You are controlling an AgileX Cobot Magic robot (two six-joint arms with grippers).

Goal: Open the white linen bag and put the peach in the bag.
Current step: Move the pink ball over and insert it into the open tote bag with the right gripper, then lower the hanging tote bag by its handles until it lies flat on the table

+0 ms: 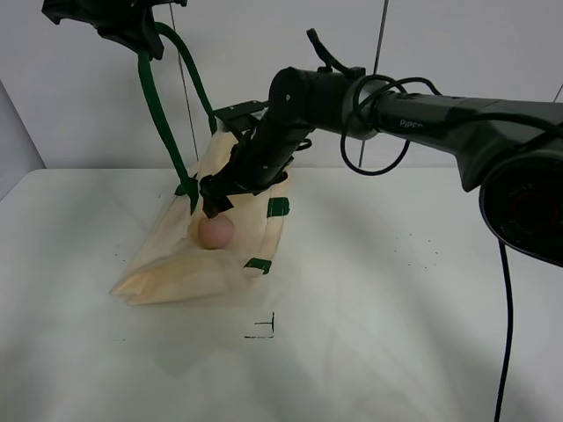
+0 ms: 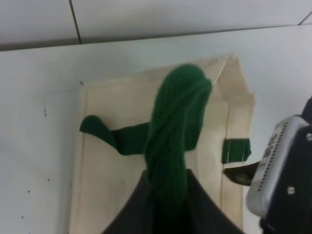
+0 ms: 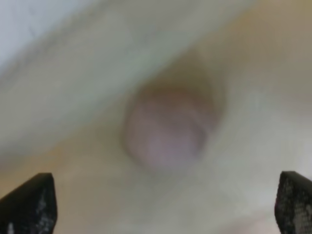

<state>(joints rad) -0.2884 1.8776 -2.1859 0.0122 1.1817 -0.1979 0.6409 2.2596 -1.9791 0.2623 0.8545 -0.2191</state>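
While the left gripper (image 2: pixel 168 207) clamps the green strap handle (image 2: pixel 175 126) high, the peach (image 1: pixel 215 231) lies inside the white linen bag's (image 1: pixel 167 264) open mouth, just below the right gripper (image 1: pixel 215 200), whose jaws stand spread and empty.

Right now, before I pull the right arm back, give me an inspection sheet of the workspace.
Surface: white table, one black corner mark.
Job's things: white linen bag held up by its green handle; peach lying loose inside.
Clutter: nothing seen.
Grippers: left gripper jaws shut on the green handle; right gripper jaws open above the peach.
Cables: black cable loops off the right arm, away from the bag.
Surroundings: plain white wall.
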